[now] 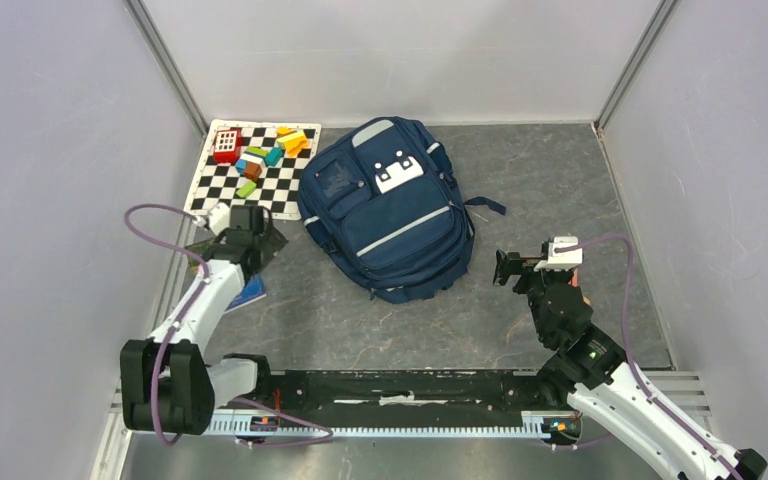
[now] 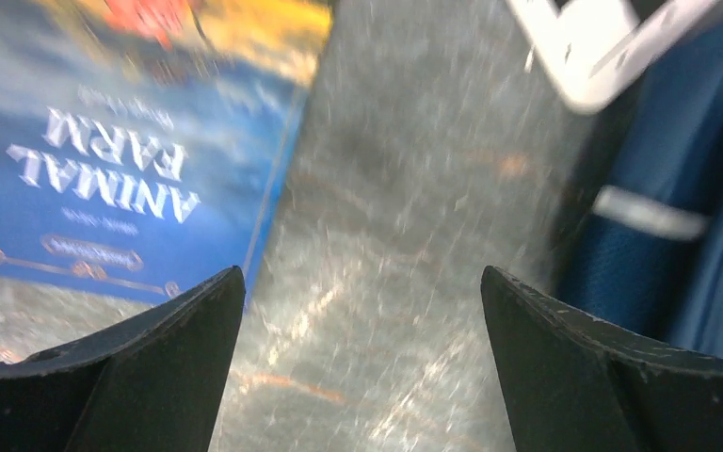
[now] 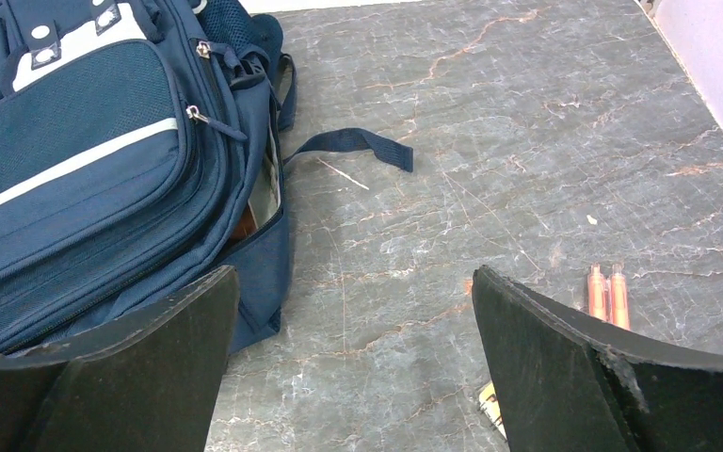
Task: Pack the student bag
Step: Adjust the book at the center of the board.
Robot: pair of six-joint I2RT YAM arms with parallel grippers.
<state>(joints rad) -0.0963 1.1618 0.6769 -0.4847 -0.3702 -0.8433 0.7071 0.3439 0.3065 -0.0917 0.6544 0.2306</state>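
Observation:
The navy student bag (image 1: 390, 210) lies flat in the middle of the table, front pockets up. It also shows in the right wrist view (image 3: 85, 160), where its side zip gapes a little, and at the right edge of the left wrist view (image 2: 697, 188). My left gripper (image 1: 263, 243) is open and empty, low over the table between the bag and a blue "Animal Farm" book (image 2: 104, 169); its wrist view (image 2: 362, 273) is blurred. My right gripper (image 1: 505, 268) is open and empty to the right of the bag's lower corner, over bare table (image 3: 353, 271).
A checkered mat (image 1: 222, 190) with a red block (image 1: 226, 145) and several coloured blocks lies at the back left. The book (image 1: 250, 293) lies under my left arm. Two orange pens (image 3: 607, 292) and a yellow item (image 3: 491, 405) lie by my right finger. Walls enclose three sides.

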